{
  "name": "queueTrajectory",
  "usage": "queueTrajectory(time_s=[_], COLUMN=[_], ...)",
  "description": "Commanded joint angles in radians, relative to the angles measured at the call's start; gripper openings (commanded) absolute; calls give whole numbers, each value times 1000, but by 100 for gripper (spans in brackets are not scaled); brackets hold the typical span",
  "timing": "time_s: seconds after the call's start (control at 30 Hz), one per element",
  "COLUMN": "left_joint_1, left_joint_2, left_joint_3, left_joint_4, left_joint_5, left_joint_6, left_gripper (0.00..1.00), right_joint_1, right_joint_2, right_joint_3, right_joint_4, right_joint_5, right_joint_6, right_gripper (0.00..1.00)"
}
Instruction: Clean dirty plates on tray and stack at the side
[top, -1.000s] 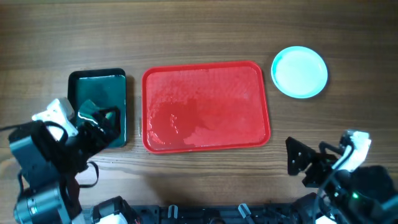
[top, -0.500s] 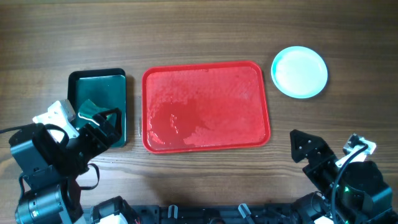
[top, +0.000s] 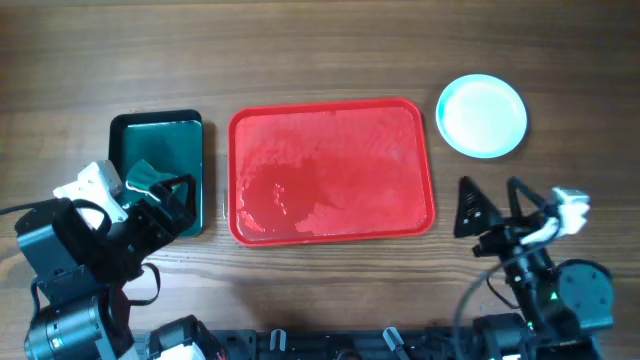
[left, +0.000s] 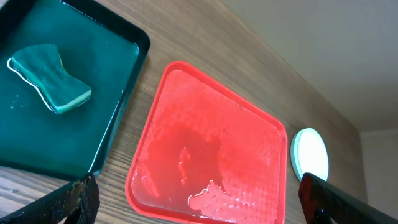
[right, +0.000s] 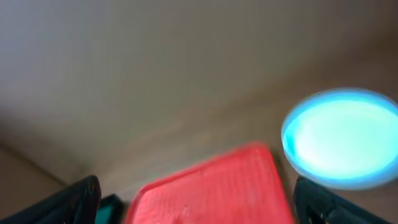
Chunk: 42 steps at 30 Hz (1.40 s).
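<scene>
The red tray (top: 331, 170) lies at the table's centre with nothing on it, its surface wet. It also shows in the left wrist view (left: 208, 155) and, blurred, in the right wrist view (right: 211, 186). A stack of plates (top: 482, 115), pale aqua rim and white top, sits on the table to the tray's right; it shows in the left wrist view (left: 310, 157) and the right wrist view (right: 339, 138). My left gripper (top: 160, 190) is open and empty over the front of the dark green tray. My right gripper (top: 490, 210) is open and empty, near the tray's front right corner.
A dark green narrow tray (top: 157, 130) stands left of the red tray, with a green sponge (left: 50, 78) lying in it. Bare wooden table (top: 320, 50) lies behind the trays.
My right arm swung and its gripper moved toward the tray's right side. The left arm, tray and plates have not moved.
</scene>
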Motion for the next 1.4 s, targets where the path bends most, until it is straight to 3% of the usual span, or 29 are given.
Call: queueTrajectory(time_s=[0.0,0.17,0.23,0.37,0.5,0.57,1.2,1.37], left_joint_1=[-1,-1,-1,-1,-1,-1,-1,-18], left_joint_2=[-6,-6,-6,-6,-6,-6,-6,-6], left_joint_3=[-7,-6,-6,-7,-7,-6,-7,-7], left_joint_4=[3,3,3,3,3,3,3,-36], left_joint_5=[19,19,19,19,19,19,19,-42], left_joint_6=[23,23,23,23,23,23,23,27], left_gripper=[100,100,100,100,100,100,100,100], right_joint_1=[-74,-115,-119,-119,-119,-119,-119,-119], right_joint_2=[-86,-197,-235,-235,-235,-235,-235,-235], right_joint_3=[-219,-431,-521,-527,-527,-527,-527,-527], right_joint_4=[189,448,525,418,413,412,415,415], right_joint_5=[-169,-117,16,159,117,117,114,114], right_joint_6=[-270,-249,-161,-141,-422,-492,-492,-492], right_gripper=[100,100,100,100,100,100,100,100])
